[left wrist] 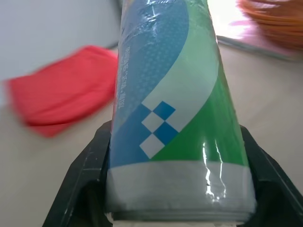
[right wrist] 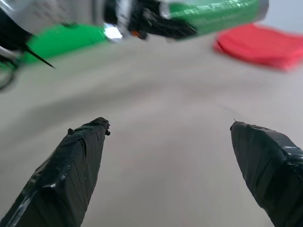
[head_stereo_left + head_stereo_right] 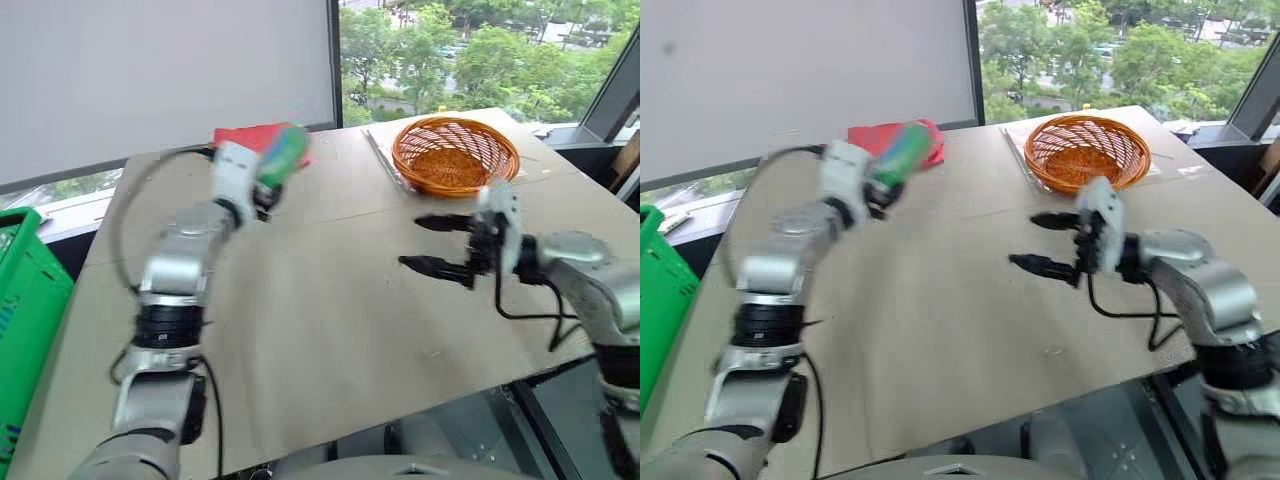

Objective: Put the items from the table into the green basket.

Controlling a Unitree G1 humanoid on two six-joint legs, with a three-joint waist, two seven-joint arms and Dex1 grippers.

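Observation:
My left gripper (image 3: 268, 182) is shut on the green-and-white cylindrical container (image 3: 284, 153), held up in the air over the back left part of the table (image 3: 330, 330). Close up in the left wrist view, the container (image 1: 175, 109) shows a blue, green and white wrap between the two black fingers (image 1: 87, 175). My right gripper (image 3: 412, 243) hangs open above the table's right half, pointing left, with nothing between its fingers (image 2: 78, 165). The green basket (image 3: 25, 300) stands off the table's left edge.
A round orange wicker basket (image 3: 455, 152) sits at the back right of the table on a flat sheet. A red folded item (image 3: 245, 135) lies at the table's far edge, just behind the held container. A window runs behind the table.

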